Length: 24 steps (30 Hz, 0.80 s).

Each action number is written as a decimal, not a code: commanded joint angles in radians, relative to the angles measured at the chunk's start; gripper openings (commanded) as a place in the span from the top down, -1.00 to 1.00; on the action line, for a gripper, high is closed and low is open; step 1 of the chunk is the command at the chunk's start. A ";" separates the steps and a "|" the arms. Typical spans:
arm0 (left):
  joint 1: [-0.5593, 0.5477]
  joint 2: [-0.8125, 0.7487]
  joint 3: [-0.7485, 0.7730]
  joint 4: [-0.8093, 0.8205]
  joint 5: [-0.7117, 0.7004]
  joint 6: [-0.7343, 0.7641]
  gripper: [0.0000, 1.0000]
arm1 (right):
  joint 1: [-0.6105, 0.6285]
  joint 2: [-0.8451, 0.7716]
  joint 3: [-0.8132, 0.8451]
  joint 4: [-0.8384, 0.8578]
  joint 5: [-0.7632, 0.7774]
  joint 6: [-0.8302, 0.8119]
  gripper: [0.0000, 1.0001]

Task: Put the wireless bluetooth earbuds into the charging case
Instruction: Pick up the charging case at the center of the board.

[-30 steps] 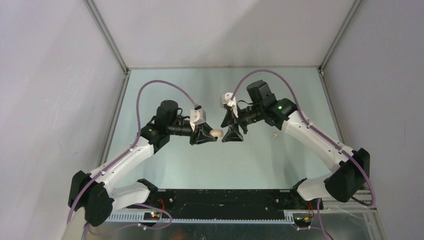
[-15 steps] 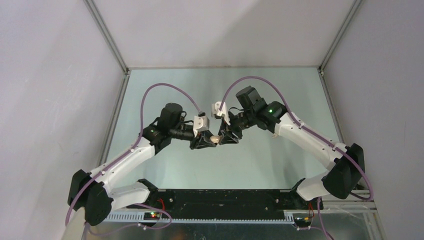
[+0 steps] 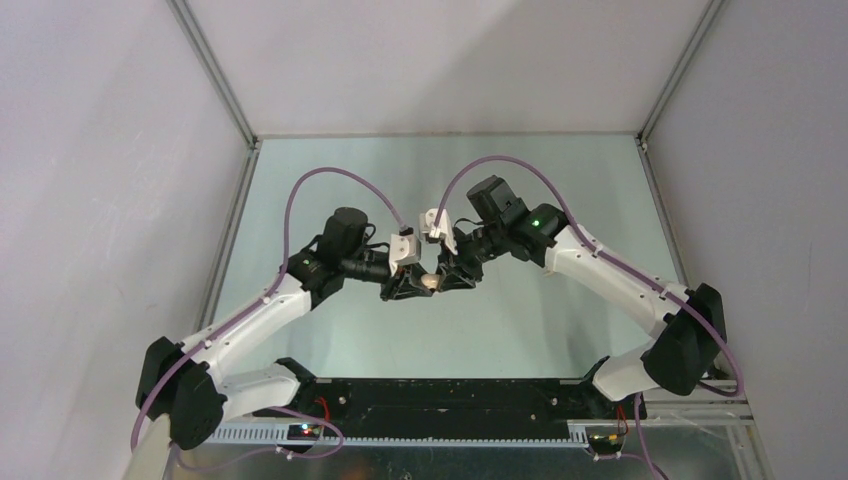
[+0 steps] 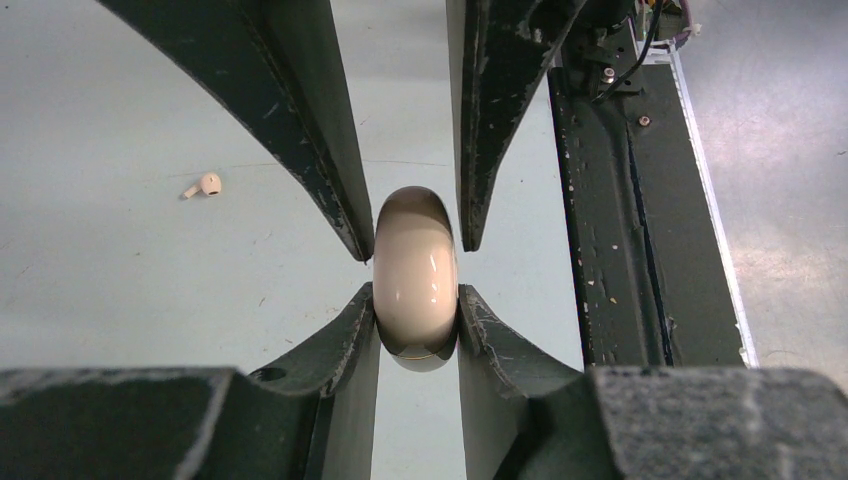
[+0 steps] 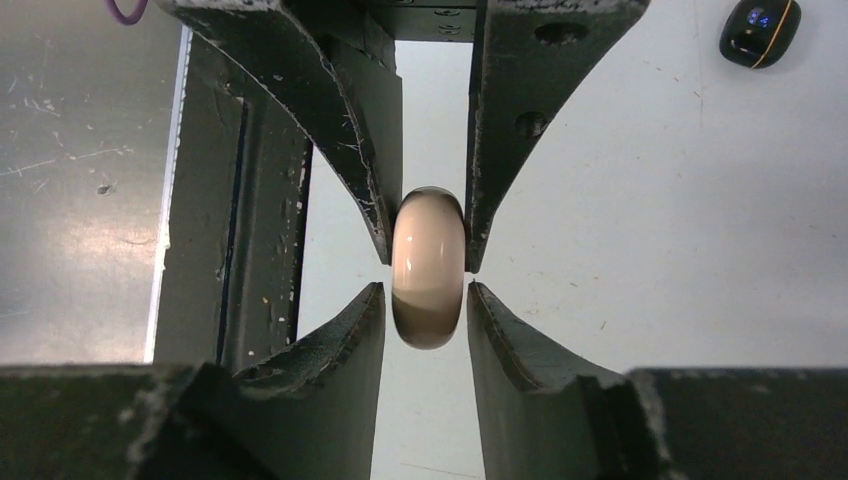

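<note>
Left wrist view: left hand [image 4: 416,300] clamped on cream case [image 4: 415,265], white earbud [image 4: 205,185] lying well apart on the worktop [image 4: 120,300]. Right wrist view: right hand [image 5: 425,295] straddling the same case from the opposite side, fingers just beside it, contact impossible to tell. Black case [image 5: 760,30] on the worktop beyond.

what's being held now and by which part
The off-white charging case, clamped across its broad faces by the left gripper; the right gripper flanks it, grip unclear.
</note>
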 commanded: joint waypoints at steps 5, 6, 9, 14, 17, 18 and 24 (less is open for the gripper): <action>-0.007 -0.001 0.054 0.005 0.012 0.028 0.49 | 0.007 0.003 0.031 -0.010 -0.004 -0.015 0.53; -0.009 0.000 0.053 0.003 0.013 0.030 0.48 | 0.007 0.001 0.031 -0.010 -0.006 -0.014 0.57; -0.009 0.000 0.053 0.002 0.011 0.033 0.29 | 0.007 -0.003 0.033 -0.009 -0.019 -0.012 0.78; -0.010 -0.005 0.053 0.019 0.007 0.015 -0.49 | 0.002 -0.015 0.031 -0.007 -0.037 -0.002 0.96; -0.007 -0.012 0.055 0.033 0.005 0.002 -0.82 | -0.018 -0.036 0.032 0.000 -0.048 0.007 0.98; -0.001 -0.018 0.055 0.037 0.008 -0.009 -0.94 | -0.027 -0.051 0.033 0.007 -0.058 0.016 1.00; 0.086 -0.039 -0.021 0.321 0.101 -0.299 -0.99 | -0.130 -0.133 0.031 0.070 -0.161 0.110 1.00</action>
